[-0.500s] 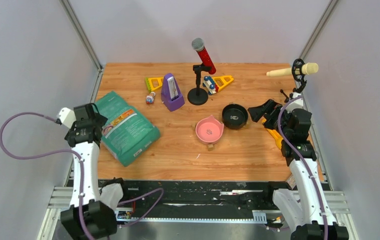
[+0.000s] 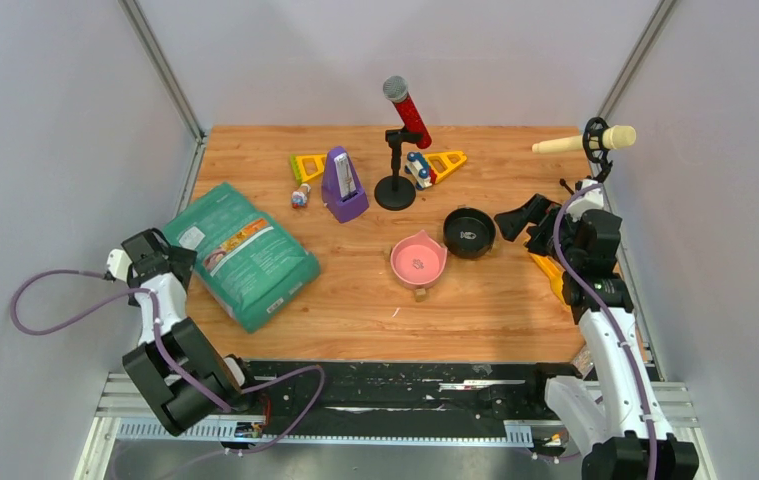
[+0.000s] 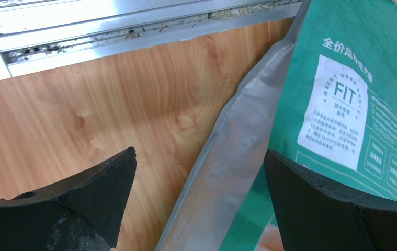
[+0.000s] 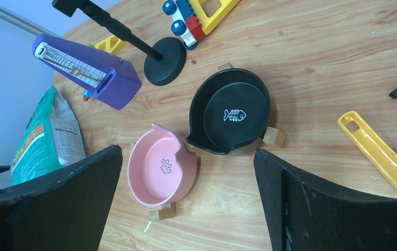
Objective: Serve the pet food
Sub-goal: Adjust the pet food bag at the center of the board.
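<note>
No kibble shows; the teal-green pet food bag [image 2: 252, 255] lies flat at the table's left, white label up. My left gripper [image 2: 181, 257] is open and empty at the bag's left end; in its wrist view [image 3: 200, 175] the fingers straddle the bag's silver sealed edge [image 3: 227, 167] without touching it. My right gripper [image 2: 518, 221] is open and empty, raised right of the black bowl [image 2: 469, 232]. The pink bowl [image 2: 418, 260] stands beside it, empty. Both bowls show in the right wrist view, pink [image 4: 159, 170] and black [image 4: 235, 115]. The yellow scoop [image 4: 379, 154] lies on the table at the right.
A purple metronome [image 2: 343, 185], a red microphone on a black stand [image 2: 400, 150] and yellow toy blocks [image 2: 435, 165] stand at the back. A cream microphone [image 2: 585, 142] sticks in from the right wall. Metal rails run along the near and left table edges.
My left arm has folded back and lowered, bringing its gripper nearer to the bag's near-left end. My right gripper has stayed in place. The bag and bowls have not moved.
</note>
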Controlling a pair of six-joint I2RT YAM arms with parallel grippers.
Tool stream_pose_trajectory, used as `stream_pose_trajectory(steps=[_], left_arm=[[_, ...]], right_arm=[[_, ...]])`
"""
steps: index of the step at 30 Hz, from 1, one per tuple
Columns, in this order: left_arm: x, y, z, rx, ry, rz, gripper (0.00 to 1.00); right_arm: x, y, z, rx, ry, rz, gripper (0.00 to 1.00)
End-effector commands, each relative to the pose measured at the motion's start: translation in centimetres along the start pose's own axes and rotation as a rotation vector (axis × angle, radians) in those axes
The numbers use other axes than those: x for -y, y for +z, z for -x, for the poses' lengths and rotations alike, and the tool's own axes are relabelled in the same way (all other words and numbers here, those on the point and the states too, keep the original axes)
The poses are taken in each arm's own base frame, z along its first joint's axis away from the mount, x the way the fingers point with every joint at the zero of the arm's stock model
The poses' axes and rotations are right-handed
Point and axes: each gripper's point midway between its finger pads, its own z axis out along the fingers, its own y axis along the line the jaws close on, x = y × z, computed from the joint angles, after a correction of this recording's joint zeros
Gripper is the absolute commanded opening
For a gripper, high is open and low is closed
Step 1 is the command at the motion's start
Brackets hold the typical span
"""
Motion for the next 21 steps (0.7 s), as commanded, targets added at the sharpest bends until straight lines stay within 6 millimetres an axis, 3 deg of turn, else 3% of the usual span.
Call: stream_pose_trajectory(steps=[1, 6, 11, 18, 21], left_arm=[[1.9, 1.5, 0.1, -0.027, -0.023, -0.084, 1.0], [1.5, 3.1, -1.7, -0.091, -0.03, -0.081, 1.0], [2.6, 3.9, -4.7, -0.218, -0.05, -0.173, 1.0], [4.6, 3.0, -8.4, -0.385, -0.073, -0.363, 1.0], [4.6, 2.3, -9.5, -0.414, -0.075, -0.41, 1.0]], right_arm=[[-1.0, -0.1, 1.3, 0.013, -0.033, 0.027, 1.0], [-0.7, -0.3, 1.5, 0.034, -0.036, 0.006, 1.0], [-0.6, -0.7, 1.8, 0.058, -0.041, -0.005, 1.0], [-0.5, -0.7, 1.8, 0.068, -0.039, -0.003, 1.0], [-0.6, -0.6, 1.7, 0.061, -0.036, 0.002, 1.0]])
